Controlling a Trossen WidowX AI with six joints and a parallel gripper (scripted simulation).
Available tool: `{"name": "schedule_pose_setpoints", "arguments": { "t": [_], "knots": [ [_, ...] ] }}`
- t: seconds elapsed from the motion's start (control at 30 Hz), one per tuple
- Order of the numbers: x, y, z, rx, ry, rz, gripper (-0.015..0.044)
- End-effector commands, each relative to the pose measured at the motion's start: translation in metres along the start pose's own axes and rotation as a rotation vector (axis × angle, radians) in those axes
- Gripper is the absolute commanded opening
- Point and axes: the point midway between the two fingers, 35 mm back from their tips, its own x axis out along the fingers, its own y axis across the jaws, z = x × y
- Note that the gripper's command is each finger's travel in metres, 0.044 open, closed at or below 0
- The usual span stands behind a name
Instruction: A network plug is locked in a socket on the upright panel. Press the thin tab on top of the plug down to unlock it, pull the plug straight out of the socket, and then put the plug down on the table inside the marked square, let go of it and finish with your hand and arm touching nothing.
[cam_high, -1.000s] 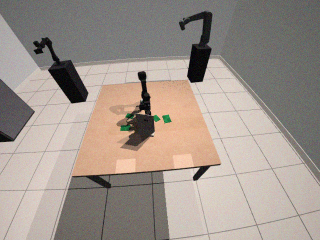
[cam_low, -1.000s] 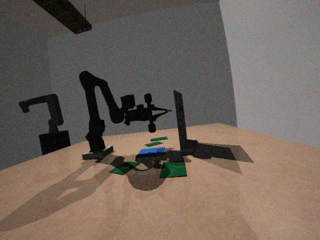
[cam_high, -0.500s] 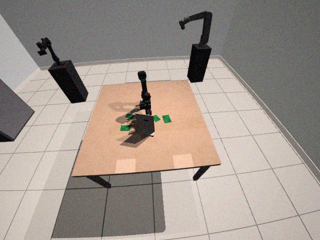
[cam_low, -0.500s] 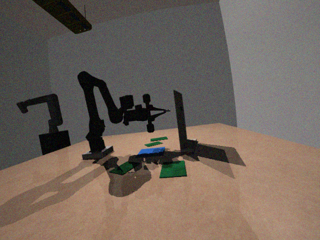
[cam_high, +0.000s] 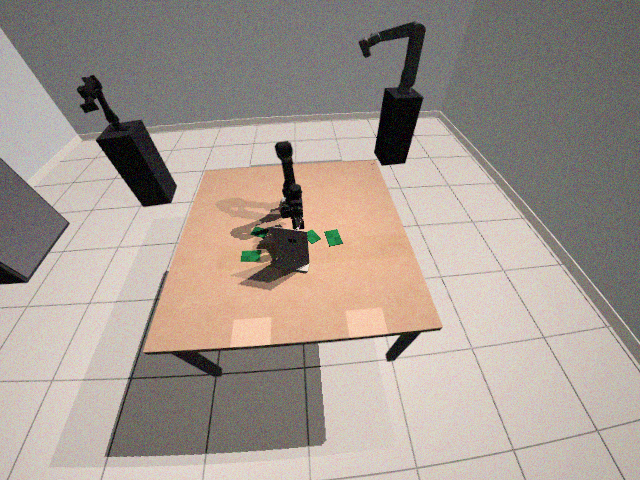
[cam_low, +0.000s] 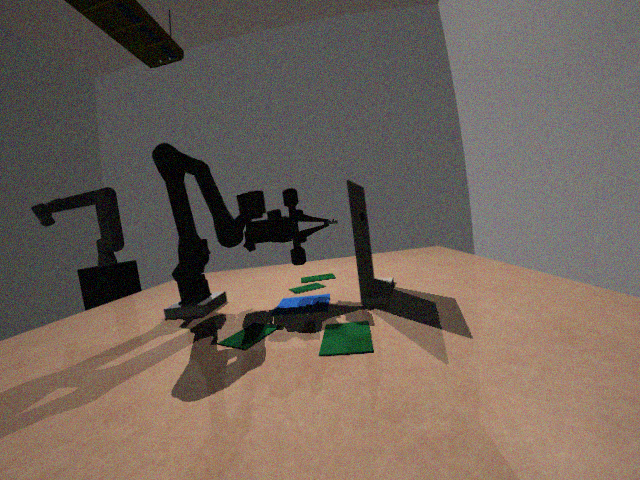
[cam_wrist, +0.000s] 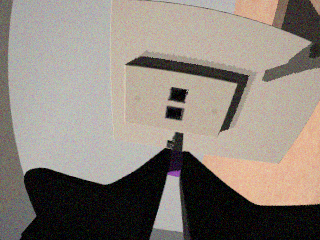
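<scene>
My gripper (cam_high: 298, 225) (cam_low: 328, 222) (cam_wrist: 177, 153) is shut on the small dark plug (cam_low: 334, 221) (cam_wrist: 178, 142). The plug's front sticks out past the fingertips, and a purple part shows between the fingers in the wrist view. The upright panel (cam_high: 294, 253) (cam_low: 363, 258) (cam_wrist: 150, 30) stands ahead of the plug, with a gap between them in the exterior view. Two dark square socket openings, an upper one (cam_wrist: 178, 95) and a lower one (cam_wrist: 174, 113), show empty in the panel's faceplate. A flat blue patch (cam_low: 306, 301), perhaps the marked square, lies on the table below the gripper; the panel hides it in the top view.
Green flat patches lie on both sides of the blue one, including one at the right (cam_high: 333, 237), one at the left (cam_high: 250, 256) and a near one (cam_low: 346, 338). The panel's foot (cam_low: 383, 283) is behind it. Two other arms stand on pedestals beyond the table (cam_high: 361, 289).
</scene>
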Motion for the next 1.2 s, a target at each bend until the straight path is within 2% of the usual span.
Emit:
{"name": "schedule_pose_setpoints", "arguments": {
  "t": [0.0,1.17],
  "knots": [
    [0.000,0.001,0.000,0.000,0.000,0.000,0.0000],
    [-0.018,0.053,0.006,0.002,-0.004,-0.003,0.0000]
  ]
}}
